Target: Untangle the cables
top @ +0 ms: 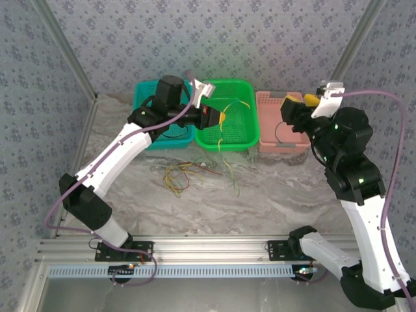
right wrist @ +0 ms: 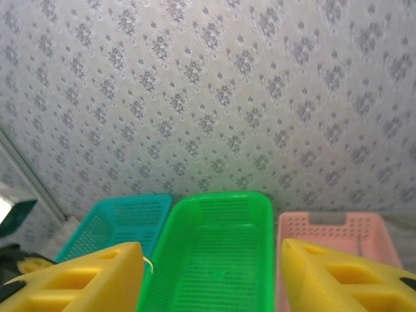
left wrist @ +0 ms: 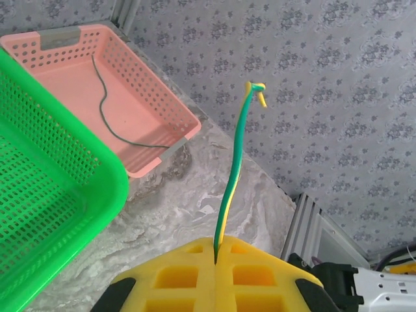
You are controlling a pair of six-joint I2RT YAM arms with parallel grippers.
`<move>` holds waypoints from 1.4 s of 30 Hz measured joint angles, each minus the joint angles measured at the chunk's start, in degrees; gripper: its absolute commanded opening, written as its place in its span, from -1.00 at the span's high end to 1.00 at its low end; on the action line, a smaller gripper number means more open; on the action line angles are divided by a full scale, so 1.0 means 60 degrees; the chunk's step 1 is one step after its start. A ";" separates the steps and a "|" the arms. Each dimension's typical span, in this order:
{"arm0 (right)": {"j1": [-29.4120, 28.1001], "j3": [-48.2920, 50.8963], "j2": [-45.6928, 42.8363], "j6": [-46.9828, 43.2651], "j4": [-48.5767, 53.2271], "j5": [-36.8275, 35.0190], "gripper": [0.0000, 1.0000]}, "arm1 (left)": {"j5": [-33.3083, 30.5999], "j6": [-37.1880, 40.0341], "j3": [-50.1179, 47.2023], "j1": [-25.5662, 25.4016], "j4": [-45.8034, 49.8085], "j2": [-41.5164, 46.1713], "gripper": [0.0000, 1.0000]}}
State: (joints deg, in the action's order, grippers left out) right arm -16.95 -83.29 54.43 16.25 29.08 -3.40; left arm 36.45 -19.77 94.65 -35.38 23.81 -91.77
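In the top view my left gripper hovers over the green basket, and a green-and-yellow cable dangles from it past the basket's front edge. From the left wrist, that gripper is shut on the cable, which rises from between the yellow pads. A loose tangle of yellow, red-brown and green cables lies on the table in front of the baskets. One dark cable rests in the pink basket. My right gripper hangs above the pink basket; its yellow fingers stand apart with nothing between them.
Three baskets line the back wall: teal, green and pink. The green end of the cable in my left gripper hangs over the marble table right of the tangle. The aluminium frame rail runs along the near edge.
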 measured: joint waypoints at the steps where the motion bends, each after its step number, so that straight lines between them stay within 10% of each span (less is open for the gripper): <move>1: 0.0208 0.0004 0.0106 0.0736 0.0000 0.0291 -0.18 | -0.0066 -0.0051 -0.0098 0.0000 -0.0069 0.0029 1.00; 11: -0.1800 0.2430 0.0612 0.6783 -0.1723 0.1326 -0.17 | -0.0889 -0.0798 -0.0743 0.0007 -0.0758 0.0131 1.00; 25: -0.5555 0.5195 0.0350 0.2106 -0.2353 -0.0856 -0.16 | -0.2197 -0.3311 0.0423 0.1727 -0.0302 0.0656 1.00; 42: -0.5595 0.4612 0.1832 -0.0696 -0.2601 -0.2495 -0.01 | -0.2222 -0.3654 0.0780 0.1861 0.0739 0.0670 1.00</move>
State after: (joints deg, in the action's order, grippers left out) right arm -50.52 -55.61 65.43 12.08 13.47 -18.37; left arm 23.11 -41.69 99.33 -24.21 28.25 -87.74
